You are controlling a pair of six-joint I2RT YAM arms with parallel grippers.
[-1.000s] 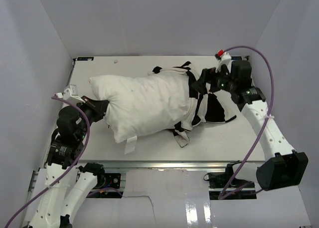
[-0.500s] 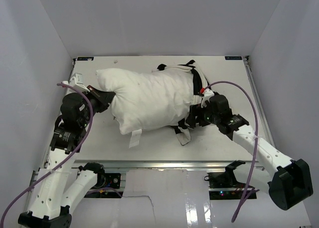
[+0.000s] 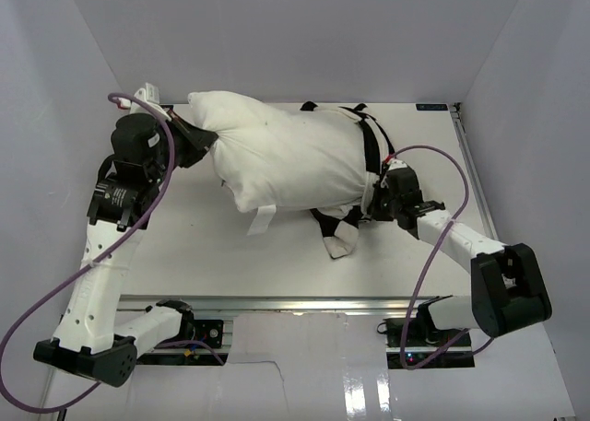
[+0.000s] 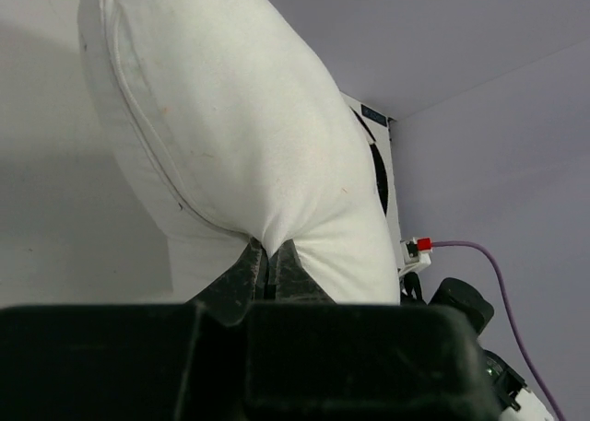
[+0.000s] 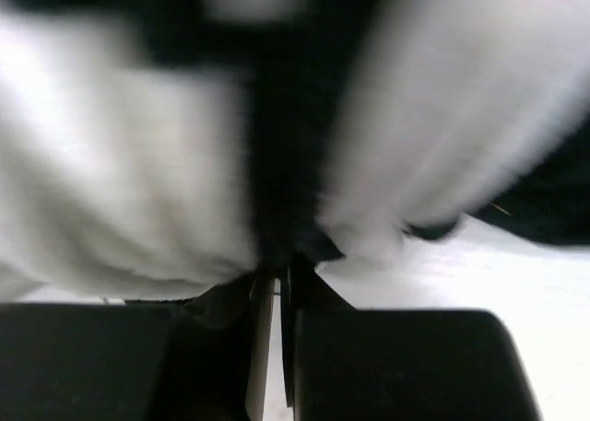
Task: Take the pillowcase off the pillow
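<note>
The plain white pillow [image 3: 286, 158] lies across the back of the table, and most of it is bare. My left gripper [image 3: 208, 143] is shut on its left end, pinching a fold of white fabric [image 4: 269, 255]; the pillow [image 4: 230, 135] bulges above the fingers. The black-and-white pillowcase [image 3: 366, 158] is bunched around the pillow's right end, with loose flaps [image 3: 336, 235] trailing onto the table. My right gripper [image 3: 376, 198] is at that bunch, shut on the pillowcase. Its close-set fingertips [image 5: 281, 272] pinch a dark fold of the pillowcase [image 5: 286, 163], which is blurred.
A small white tag [image 3: 261, 221] hangs from the pillow's near edge. The white table [image 3: 184, 246] is boxed in by pale walls at the left, back and right. Purple cables [image 3: 433, 255] loop off both arms, and a metal rail [image 3: 304, 303] runs along the front edge.
My left arm has carried the pillow's left end toward the far-left corner. My right gripper came in from the far right, dropped to the bunched pillowcase and went from open to shut.
</note>
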